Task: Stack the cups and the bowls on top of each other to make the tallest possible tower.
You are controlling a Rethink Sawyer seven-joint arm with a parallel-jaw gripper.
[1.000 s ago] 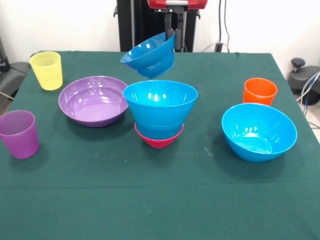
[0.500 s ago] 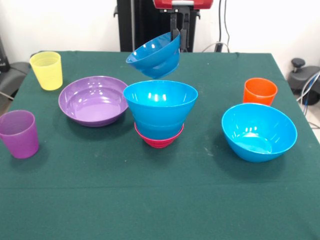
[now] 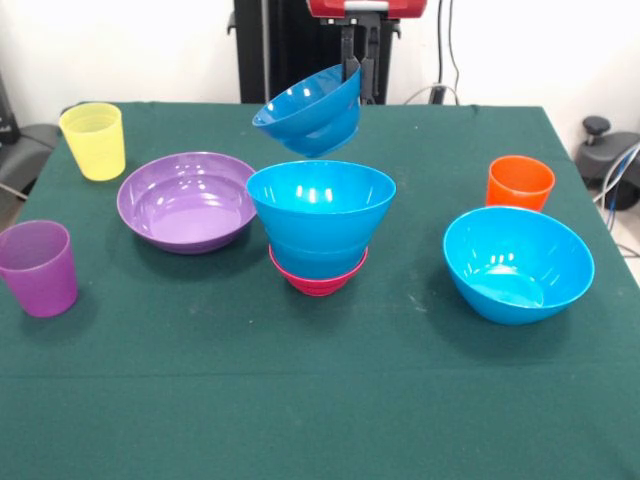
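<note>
**Holding a blue bowl by its rim above the stack**

Front view:
- My gripper is clamped on the rim of the small blue bowl, pinching the wall at the bowl's 2 o'clock edge. Bowl hangs tilted, mouth facing roughly 10 o'clock, clear of everything below.
- Directly under it, at table centre: the tower so far, a large blue bowl seated mouth-up in the magenta bowl.
- Purple bowl at 9 o'clock of the tower, just beside it. Yellow cup at 10 o'clock, purple cup farther out toward 8–9 o'clock.
- Second large blue bowl at 3–4 o'clock, orange cup just beyond it at 2–3 o'clock. All on the green tablecloth.

Overhead view: not supplied, nothing to add.

Handling, my judgement:
- Thin glossy plastic: light, stiff enough, but slippery. A one-sided rim pinch lets it swing, which would explain the tilt.
- The rim wall is the only real grip point; the body is too wide and curved.
- It likely needs levelling before release, else it may land skewed in the big bowl.
- The base looks narrow under a wide bowl, so I'd set down gently to avoid tipping it.
</note>
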